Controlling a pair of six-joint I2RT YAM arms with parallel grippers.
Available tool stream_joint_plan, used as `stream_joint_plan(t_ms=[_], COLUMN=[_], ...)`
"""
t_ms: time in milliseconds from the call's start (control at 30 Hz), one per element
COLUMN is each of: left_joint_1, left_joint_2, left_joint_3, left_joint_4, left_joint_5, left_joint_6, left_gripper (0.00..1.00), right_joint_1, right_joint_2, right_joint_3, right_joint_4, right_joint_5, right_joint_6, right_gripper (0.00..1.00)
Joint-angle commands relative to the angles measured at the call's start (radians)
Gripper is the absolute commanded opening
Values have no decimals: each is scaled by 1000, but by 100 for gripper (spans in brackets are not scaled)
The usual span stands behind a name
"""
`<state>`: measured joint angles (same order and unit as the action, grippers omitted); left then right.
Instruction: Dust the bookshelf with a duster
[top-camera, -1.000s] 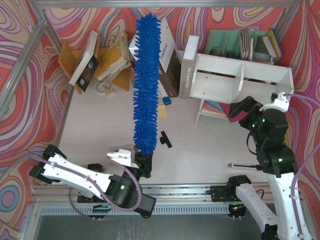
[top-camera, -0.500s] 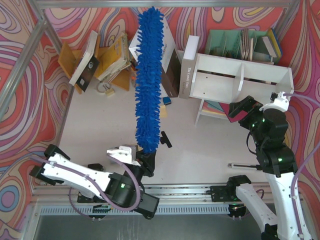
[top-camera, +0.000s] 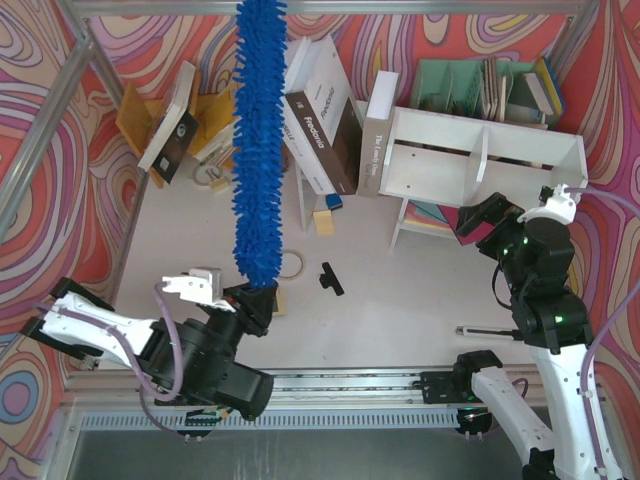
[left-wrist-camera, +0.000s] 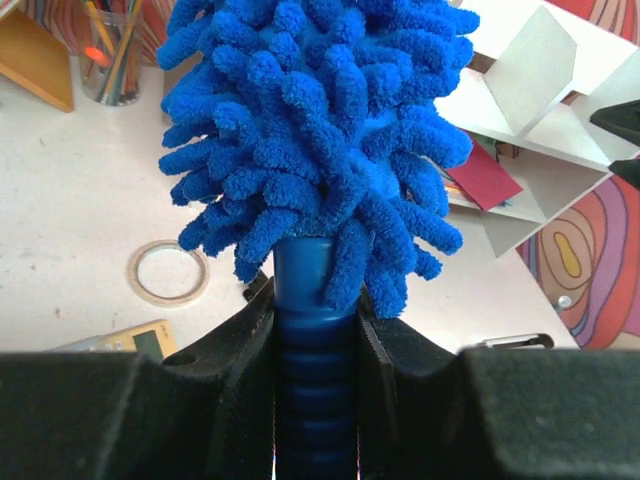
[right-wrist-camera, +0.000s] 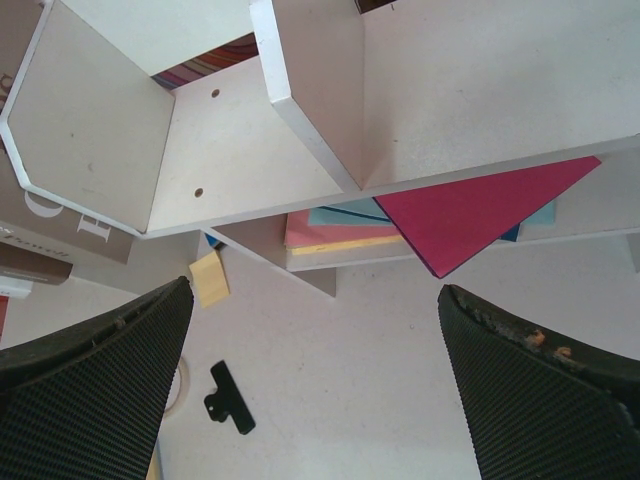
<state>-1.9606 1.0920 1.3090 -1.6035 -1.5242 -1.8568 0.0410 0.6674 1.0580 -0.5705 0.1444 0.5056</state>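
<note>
We hold the duster (top-camera: 258, 150), but the dusting is still to do. Our left fingers (left-wrist-camera: 238, 372) clamp its handle at lower left. Its long axis runs up the frame, fluffy tip at the top edge, well apart from the bookshelf (top-camera: 440, 128) at upper right. Our right fingers (right-wrist-camera: 90, 385) stand wide apart, empty, near the shelf.

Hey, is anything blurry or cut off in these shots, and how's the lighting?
Top external: even light, soft shadows; the duster runs past the top edge. Left wrist: duster fibres sharp, the left gripper dark, featureless. Right wrist: the bookshelf crisp, the right gripper dark at the bottom corners.
</note>
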Motion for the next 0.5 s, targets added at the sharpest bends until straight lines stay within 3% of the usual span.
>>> stream_joint_plan(t_ms=[0,100,133,200,233,300,333,400,467], left_joint_1=[7,10,10,10,11,12,14,27,40], left_joint_2=[-83,-167,-198,-251,-275,-323,-345,-400,-453], left_joint_3=[-78,-143,-167,-247,-268,-286,-302,-347,-404], left_joint_4=[49,6,117,518,566,355,290,377,571], left_joint_5=[-239,-238,-232,-228,-222,-199,-189,-166,-152], left_joint_6=[128,14,112,570,639,309,247,382,578], left_gripper=[0,0,0,0,0,0,0,0,0], right_joint_1=[2,2,1,1,2,2,2,1,1], right_joint_2=[-12,-10,-10,-6,-6,-4,-5,-6,-7], right_joint_3=[-10,-12,-12,-12,-12,-10,-11,-13,-15], right_joint_4=[24,27,27,30,31,28,29,29,31], right_joint_5=[-4,-8,-11,-17,-19,-20,-20,-21,-22], right_joint_6=[1,4,6,9,9,12,14,17,17], right_gripper=[99,99,99,99,99,99,99,99,99])
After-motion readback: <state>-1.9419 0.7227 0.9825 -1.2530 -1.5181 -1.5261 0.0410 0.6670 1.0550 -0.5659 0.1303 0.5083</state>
